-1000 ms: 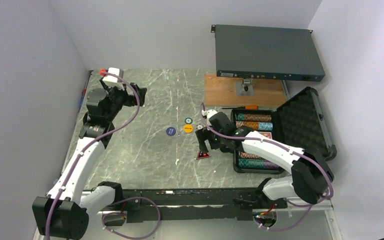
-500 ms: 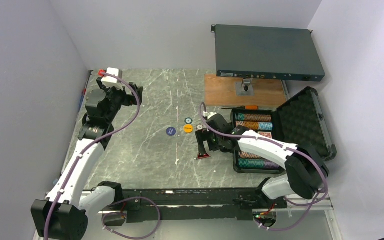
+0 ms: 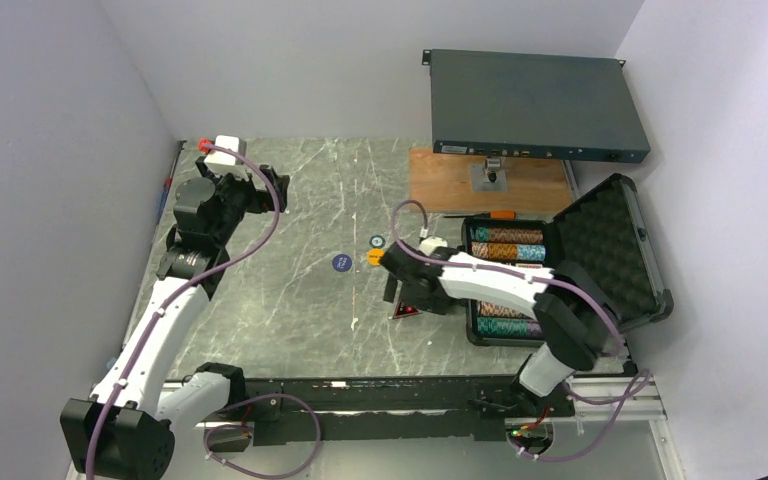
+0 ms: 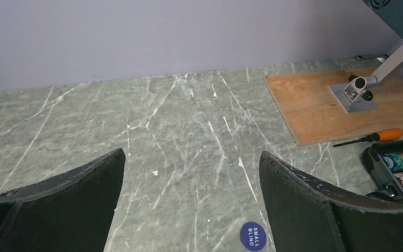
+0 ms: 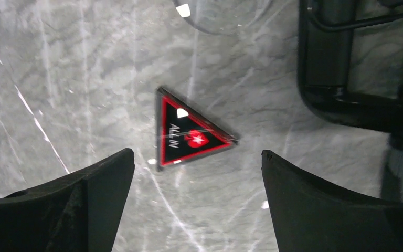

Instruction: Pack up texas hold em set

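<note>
The top camera sits high above and behind the near edge of the table (image 3: 290, 300). It looks down and forward from far enough off to take in the whole surface, with the open case (image 3: 608, 250) at the right.

The left wrist camera is well to the left of the case. It is raised and faces across the table past the left gripper (image 4: 191, 157), so only the case's corner enters at lower right. With the top view it shares the blue button (image 4: 253, 235), and beyond the case the wooden board (image 4: 315, 105) and screwdriver (image 4: 378, 136).

The right wrist camera is just left of the case, close to the surface. It looks straight down past the right gripper (image 5: 198, 157) and shares the red triangle (image 5: 189, 139) with the top view.
</note>
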Motion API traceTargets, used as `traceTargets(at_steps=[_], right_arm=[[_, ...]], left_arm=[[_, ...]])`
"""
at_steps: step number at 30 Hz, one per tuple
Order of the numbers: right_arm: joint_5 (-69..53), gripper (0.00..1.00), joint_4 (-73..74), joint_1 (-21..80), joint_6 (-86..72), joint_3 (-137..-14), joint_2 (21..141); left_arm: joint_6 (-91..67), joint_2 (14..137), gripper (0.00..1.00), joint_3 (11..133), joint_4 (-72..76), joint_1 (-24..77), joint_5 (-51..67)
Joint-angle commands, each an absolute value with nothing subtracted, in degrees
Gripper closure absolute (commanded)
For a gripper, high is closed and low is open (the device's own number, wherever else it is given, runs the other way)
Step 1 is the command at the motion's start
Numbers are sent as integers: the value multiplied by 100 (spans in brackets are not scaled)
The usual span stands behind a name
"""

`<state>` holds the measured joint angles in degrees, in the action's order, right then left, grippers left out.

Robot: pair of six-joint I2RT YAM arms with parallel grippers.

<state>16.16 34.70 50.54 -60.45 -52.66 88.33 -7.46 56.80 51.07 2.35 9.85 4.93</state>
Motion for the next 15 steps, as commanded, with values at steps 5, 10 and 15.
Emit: traceTargets(at_steps=[5, 10, 15], right_arm=[[2272, 9, 4699, 5515, -7584, -6420, 9991], [2361, 9, 4631, 5564, -7540, -6359, 10058], [2409, 9, 4202, 5528, -7132, -6110, 9973]], left_arm=[[-871, 5597, 1, 5403, 305, 1002, 560], [-925, 5525, 1, 5385, 338, 1002, 639], [-952, 5429, 1, 5356, 376, 1002, 695]])
